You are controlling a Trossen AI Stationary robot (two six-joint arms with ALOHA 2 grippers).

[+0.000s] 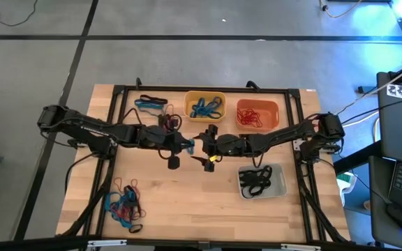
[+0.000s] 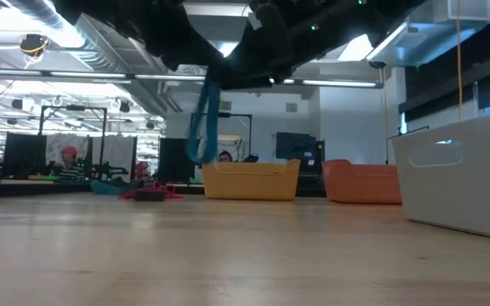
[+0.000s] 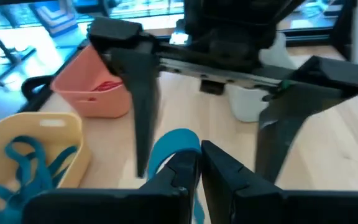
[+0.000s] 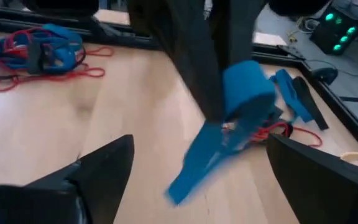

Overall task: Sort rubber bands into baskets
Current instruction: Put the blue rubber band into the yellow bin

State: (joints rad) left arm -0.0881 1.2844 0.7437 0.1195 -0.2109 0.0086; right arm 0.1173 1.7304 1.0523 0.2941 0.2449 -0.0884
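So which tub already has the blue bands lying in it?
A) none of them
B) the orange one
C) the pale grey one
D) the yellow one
D: from above, the yellow basket holds blue rubber bands, while the orange basket holds red ones and the pale grey basket holds black ones.

blue band [image 4: 229, 124] blurred, grey basket [image 2: 475, 174] cut off, perhaps half
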